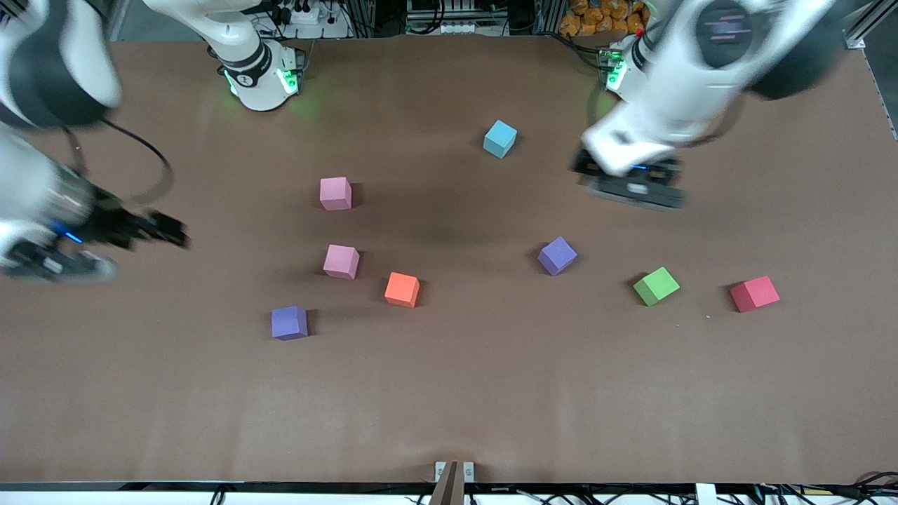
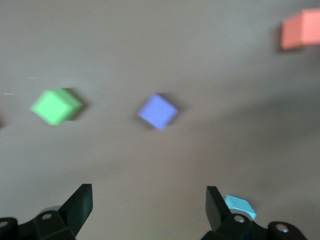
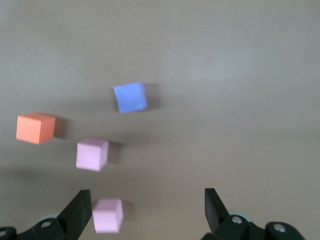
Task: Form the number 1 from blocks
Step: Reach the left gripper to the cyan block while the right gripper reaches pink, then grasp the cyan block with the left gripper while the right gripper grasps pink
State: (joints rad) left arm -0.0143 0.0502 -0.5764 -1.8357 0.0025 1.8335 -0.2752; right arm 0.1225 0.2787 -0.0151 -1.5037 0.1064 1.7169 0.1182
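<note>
Brown matting covers the tabletop (image 1: 449, 407), and eight foam cubes lie scattered on it, none touching another. The light blue block (image 1: 499, 138) sits closest to the edge where the robots' bases stand. Toward the right arm's end lie two pink blocks, one (image 1: 335, 193) farther from the front camera than the other (image 1: 341, 261), with the orange block (image 1: 402, 290) just beside the nearer pink one and a purple block (image 1: 289, 322) nearest the camera of that group. Toward the left arm's end a second purple block (image 1: 557, 255), the green block (image 1: 656, 285) and a red cube (image 1: 754, 293) lie spread in a loose row, the red cube closest to that end's edge.

The left gripper (image 1: 631, 184) hangs over bare matting between the light blue block and the green one; its fingers (image 2: 80, 202) are spread wide and hold nothing. The right gripper (image 1: 151, 231) hovers over the tabletop near the right arm's end edge, its fingers (image 3: 80, 210) likewise wide apart and empty.
</note>
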